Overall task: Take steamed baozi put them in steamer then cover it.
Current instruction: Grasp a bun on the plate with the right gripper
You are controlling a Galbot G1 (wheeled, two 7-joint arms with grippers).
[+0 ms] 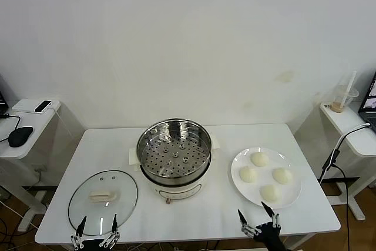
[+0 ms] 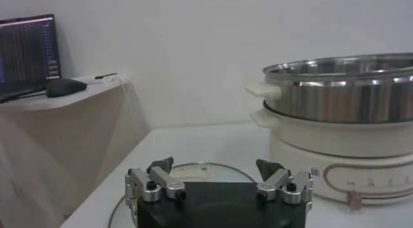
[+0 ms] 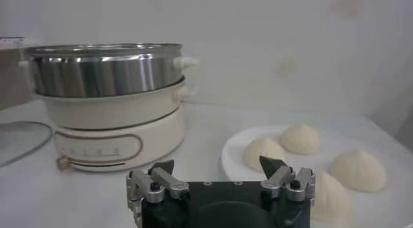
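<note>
Cream-white baozi — all four — sit on the plate at the lower right of the head view, none yet moved. The steamer stands at centre, its perforated tray bare as far as this angle shows. The cover lies flat on the table at lower left. So every step remains: four transfers, then covering. The right gripper hovers at the bottom edge below the plate, fingers spread, holding nothing; the left gripper, likewise wide and empty, hangs below the cover.

Left hand and right hand bodies cropped.
</note>
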